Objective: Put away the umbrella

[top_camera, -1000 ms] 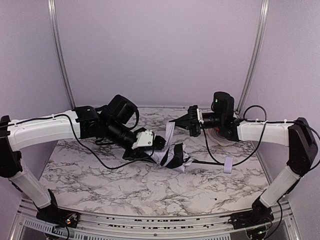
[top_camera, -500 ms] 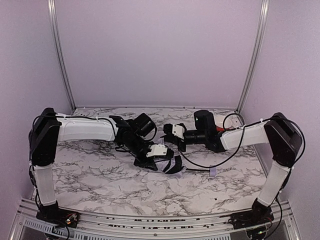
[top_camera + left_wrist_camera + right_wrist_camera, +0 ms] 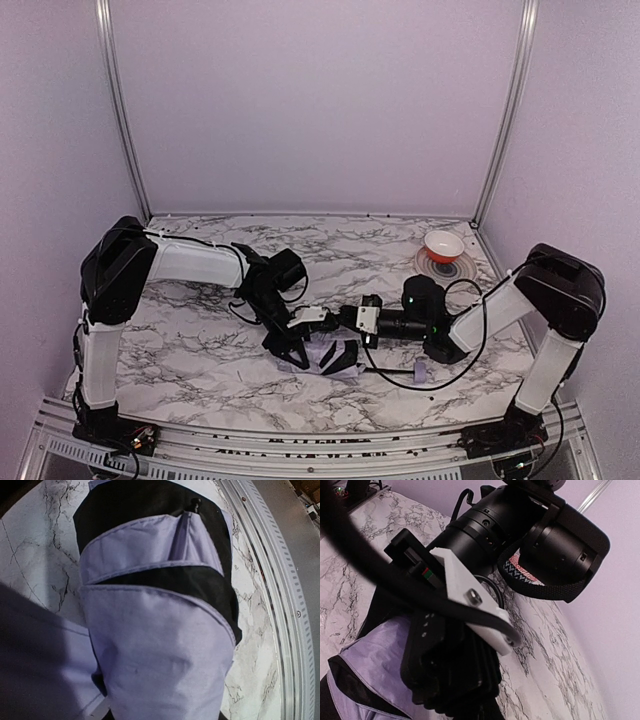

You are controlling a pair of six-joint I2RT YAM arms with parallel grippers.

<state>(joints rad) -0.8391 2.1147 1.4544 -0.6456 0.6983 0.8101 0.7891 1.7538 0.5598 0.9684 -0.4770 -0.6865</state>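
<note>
- Umbrella (image 3: 335, 357) lies flat on the marble table (image 3: 190, 350), near the front edge, between my two arms.
- Canopy (image 3: 155, 640) is collapsed but loose. Lavender panels overlap in rough folds with black lining showing between them. Not rolled, not strapped.
- Shaft (image 3: 392, 372) sticks out to the right with the handle (image 3: 421, 373) at its end, so I judge it isn't telescoped in yet.
- Left gripper (image 3: 288, 347) is down on the canopy's left end. Fabric fills its wrist view and hides the fingers, so I can't tell whether it's gripping or just pressing.
- Right gripper (image 3: 347, 318) is closed right down, just beside the left one and above the canopy. It holds a lavender canopy panel.
- My read: partway. Left to do: gather the folds, wrap them, push the shaft in.
- Red-and-white bowl (image 3: 443, 243) sits at back right, well apart.
</note>
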